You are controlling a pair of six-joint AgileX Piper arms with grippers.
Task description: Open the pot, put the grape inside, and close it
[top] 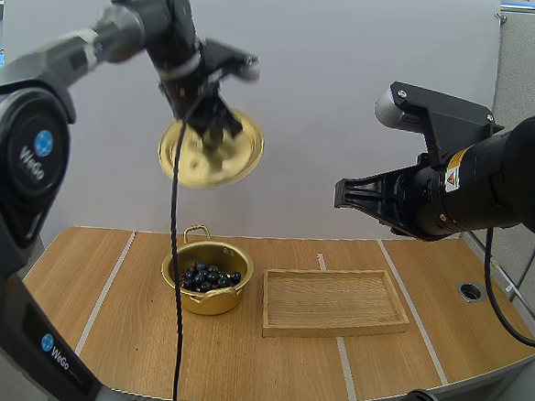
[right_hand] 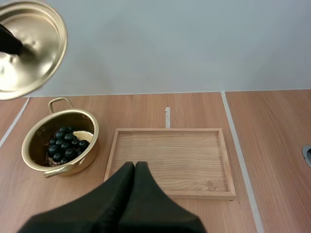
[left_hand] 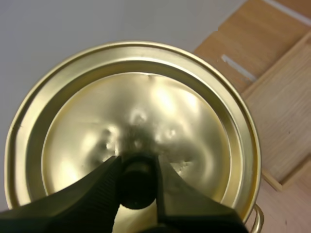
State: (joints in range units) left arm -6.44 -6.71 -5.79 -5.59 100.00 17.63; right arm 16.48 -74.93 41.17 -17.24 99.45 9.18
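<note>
A gold pot (top: 207,277) stands uncovered on the wooden table with a bunch of dark grapes (top: 209,277) inside it. My left gripper (top: 219,135) hangs high above the pot, shut on the black knob (left_hand: 137,183) of the gold lid (top: 210,149), which is tilted on edge. The left wrist view looks down on the lid's top (left_hand: 136,131) with the fingers pinching the knob. My right gripper (right_hand: 134,167) is raised over the wooden tray (right_hand: 170,160), its fingers lying together with nothing between them. The pot (right_hand: 62,141) and grapes (right_hand: 65,144) sit beside the tray, the lid (right_hand: 29,48) up above them.
The shallow wooden tray (top: 334,301) lies right of the pot. Pale tape lines (top: 105,290) cross the tabletop, and a small round hole (top: 470,291) sits near its right edge. A plain grey wall stands behind the table.
</note>
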